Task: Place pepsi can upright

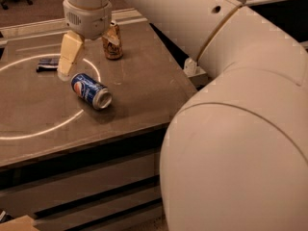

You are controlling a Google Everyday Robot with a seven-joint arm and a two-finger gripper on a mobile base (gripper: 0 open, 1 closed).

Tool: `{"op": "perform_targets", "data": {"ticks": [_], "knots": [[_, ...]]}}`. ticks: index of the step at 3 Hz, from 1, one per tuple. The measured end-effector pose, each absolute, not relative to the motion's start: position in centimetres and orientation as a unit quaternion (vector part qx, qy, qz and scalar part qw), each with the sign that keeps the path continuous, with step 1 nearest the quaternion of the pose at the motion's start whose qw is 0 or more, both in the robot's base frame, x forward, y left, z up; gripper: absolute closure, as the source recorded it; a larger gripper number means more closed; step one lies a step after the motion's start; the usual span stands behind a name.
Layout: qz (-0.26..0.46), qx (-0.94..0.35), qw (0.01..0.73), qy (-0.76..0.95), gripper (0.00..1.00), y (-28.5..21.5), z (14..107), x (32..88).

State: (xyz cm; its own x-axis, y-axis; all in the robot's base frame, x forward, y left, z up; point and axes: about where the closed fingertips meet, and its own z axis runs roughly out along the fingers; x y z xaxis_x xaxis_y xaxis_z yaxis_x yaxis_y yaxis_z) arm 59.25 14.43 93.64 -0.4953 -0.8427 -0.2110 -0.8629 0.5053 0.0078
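Note:
The pepsi can [91,90] is blue with a round red-white-blue logo. It lies on its side on the brown table [144,95], its silver end facing front right. My gripper [79,64] hangs just above and behind the can, over its far-left end, without touching it. One tan finger [69,54] slants down to the left; the other is mostly hidden by the wrist. The gripper is open and empty.
A gold/tan can [112,41] stands upright behind the gripper. A small dark-blue packet [48,64] lies at the left. A white ring [43,129] is marked on the tabletop. The table's right edge drops off near my large white arm [231,129].

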Motion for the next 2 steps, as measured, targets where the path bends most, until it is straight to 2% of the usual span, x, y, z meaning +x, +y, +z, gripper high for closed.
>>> {"op": "perform_targets", "data": {"ticks": [2], "knots": [[0.039, -0.48, 0.043, 0.876, 0.0, 15.4, 88.5, 60.0]]}}
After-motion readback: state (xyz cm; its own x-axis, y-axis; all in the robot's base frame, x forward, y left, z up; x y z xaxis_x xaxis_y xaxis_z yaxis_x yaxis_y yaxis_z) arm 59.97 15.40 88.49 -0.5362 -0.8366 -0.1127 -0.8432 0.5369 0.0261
